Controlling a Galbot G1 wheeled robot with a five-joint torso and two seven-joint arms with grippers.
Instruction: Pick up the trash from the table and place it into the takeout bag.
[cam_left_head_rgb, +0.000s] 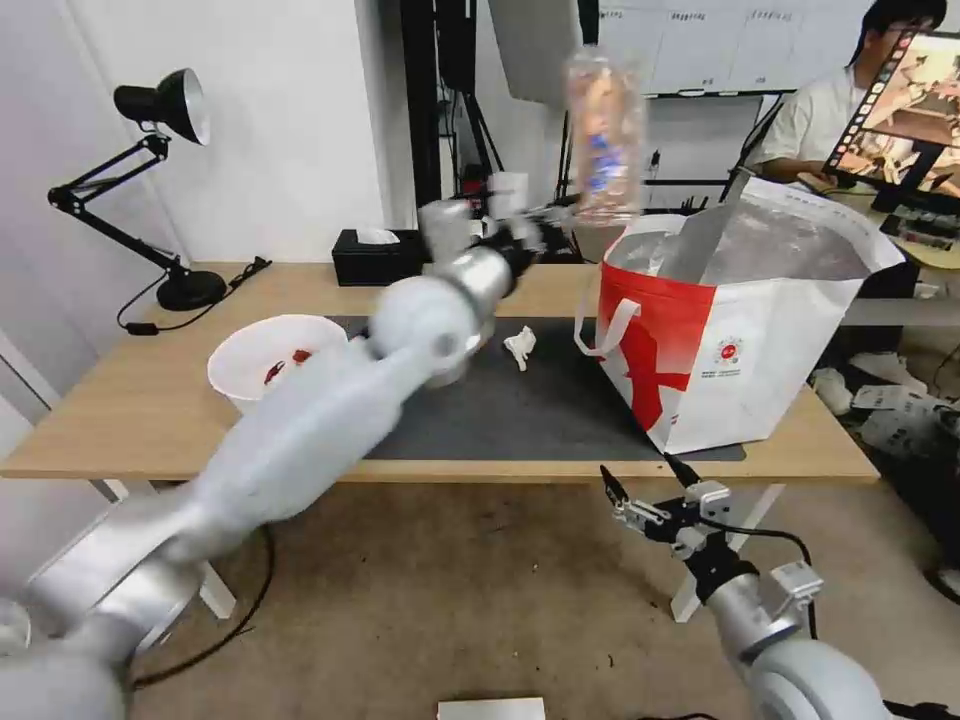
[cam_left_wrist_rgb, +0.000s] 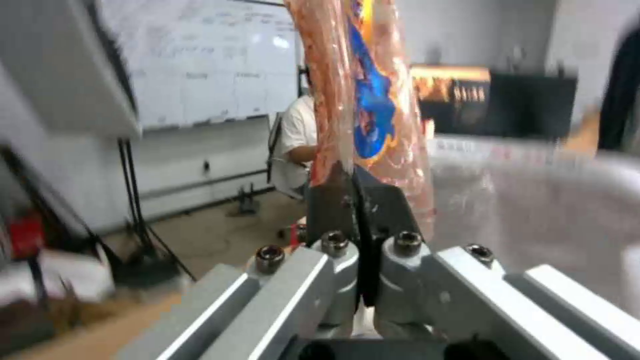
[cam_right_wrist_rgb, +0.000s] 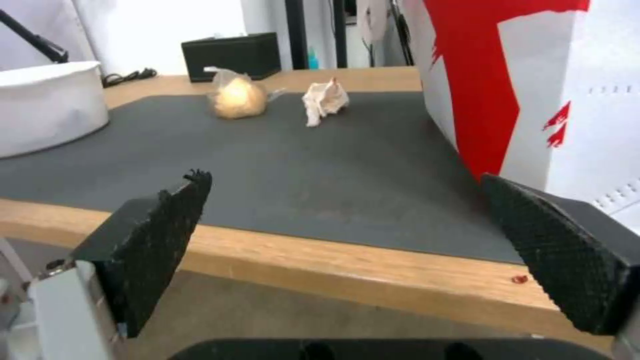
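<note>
My left gripper (cam_left_head_rgb: 545, 222) is shut on the edge of the clear plastic food tray (cam_left_head_rgb: 603, 135), which stands upright in the air beside the takeout bag's (cam_left_head_rgb: 760, 340) open top. The left wrist view has the fingers (cam_left_wrist_rgb: 333, 195) pinched on the tray (cam_left_wrist_rgb: 363, 100), orange leftovers inside. The white bowl (cam_left_head_rgb: 275, 360) with red scraps sits at the dark mat's (cam_left_head_rgb: 520, 410) left edge. The crumpled tissue (cam_left_head_rgb: 520, 345) lies mid-mat, with the knotted bag (cam_right_wrist_rgb: 237, 97) beside it. My right gripper (cam_left_head_rgb: 640, 480) hangs open just in front of the table's (cam_left_head_rgb: 130, 400) front edge.
A black desk lamp (cam_left_head_rgb: 165, 110) stands at the table's back left, and a black tissue box (cam_left_head_rgb: 375, 258) sits at the back edge. The takeout bag (cam_right_wrist_rgb: 533, 75) fills the right end of the table. A cable lies on the floor under the table.
</note>
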